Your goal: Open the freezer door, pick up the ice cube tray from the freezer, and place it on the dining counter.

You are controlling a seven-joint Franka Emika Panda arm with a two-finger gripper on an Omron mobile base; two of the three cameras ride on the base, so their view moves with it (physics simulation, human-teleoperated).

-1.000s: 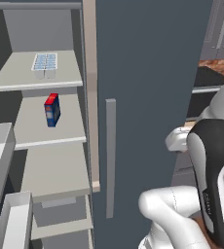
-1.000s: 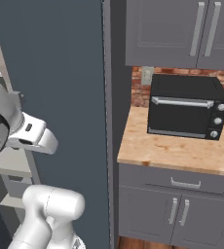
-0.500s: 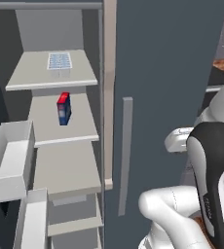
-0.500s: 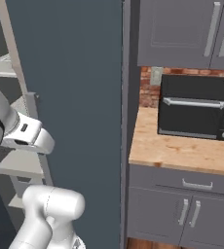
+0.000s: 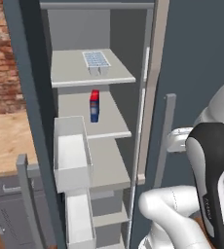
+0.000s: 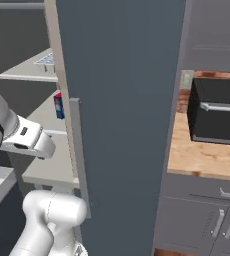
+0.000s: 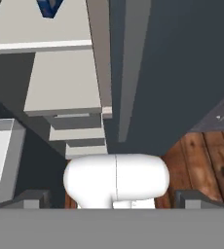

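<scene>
Up in the left base view, the ice cube tray [image 5: 96, 61] lay flat on the top shelf of the open freezer [image 5: 92, 78], upper centre of the frame, its long side running into the shelf, with a red-and-blue box [image 5: 94, 105] one shelf below and white door bins [image 5: 72, 155] at left. In the right base view, the tray [image 6: 45, 59] peeked out at upper left behind the plain slate-blue door [image 6: 122, 120]. In the hand view, the gripper [image 7: 112, 200] looked down with fingertips [image 7: 32, 199] spread wide apart and empty, the box [image 7: 49, 7] at the top edge, so the tray probably lay beyond that edge.

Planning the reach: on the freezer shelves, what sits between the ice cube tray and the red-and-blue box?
In the left base view, only the grey shelf bearing the ice cube tray; the red-and-blue box stands one shelf below.
</scene>
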